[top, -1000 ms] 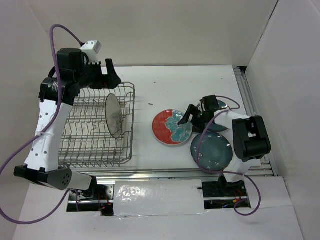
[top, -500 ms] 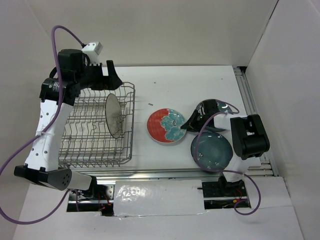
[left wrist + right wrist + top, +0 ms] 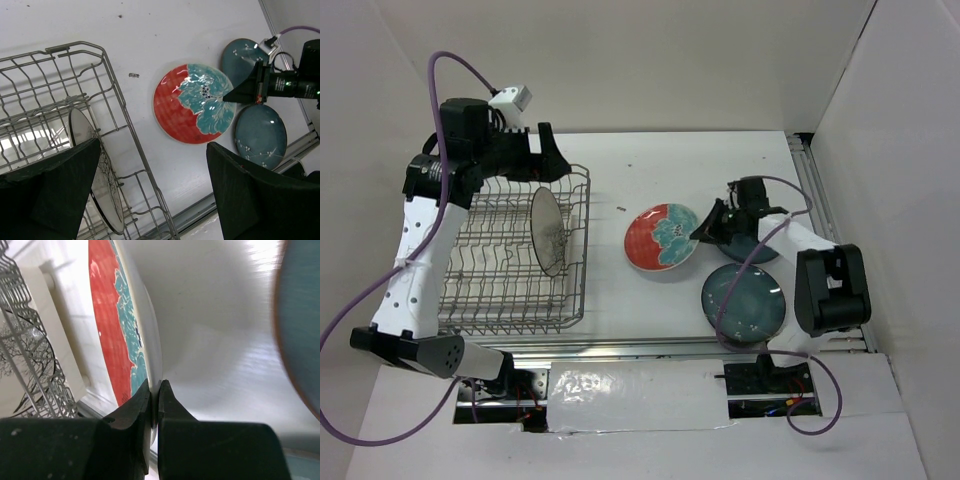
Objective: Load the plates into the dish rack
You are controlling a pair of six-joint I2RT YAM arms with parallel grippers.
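A red plate with teal flowers (image 3: pixel 661 238) lies on the table to the right of the dish rack (image 3: pixel 582 262). My right gripper (image 3: pixel 703 230) is shut on its right rim, which looks raised. In the right wrist view the jaws of that gripper (image 3: pixel 155 396) pinch the thin rim of the red plate (image 3: pixel 111 330). A cream patterned plate (image 3: pixel 548 230) stands upright in the rack. One dark teal plate (image 3: pixel 744 303) lies near the front; another (image 3: pixel 761 250) is partly hidden under the right arm. My left gripper (image 3: pixel 542 165) hangs open over the rack's far end, holding nothing.
A metal rail (image 3: pixel 820 210) runs along the table's right edge, with white walls behind and at the right. In the left wrist view the rack's raised wire side (image 3: pixel 116 102) stands between the cream plate (image 3: pixel 95 175) and the red plate (image 3: pixel 196 110).
My right gripper has shut on the red plate's right rim. The plate has shifted slightly away from the front edge, its right side tipped up. The left arm has barely moved.
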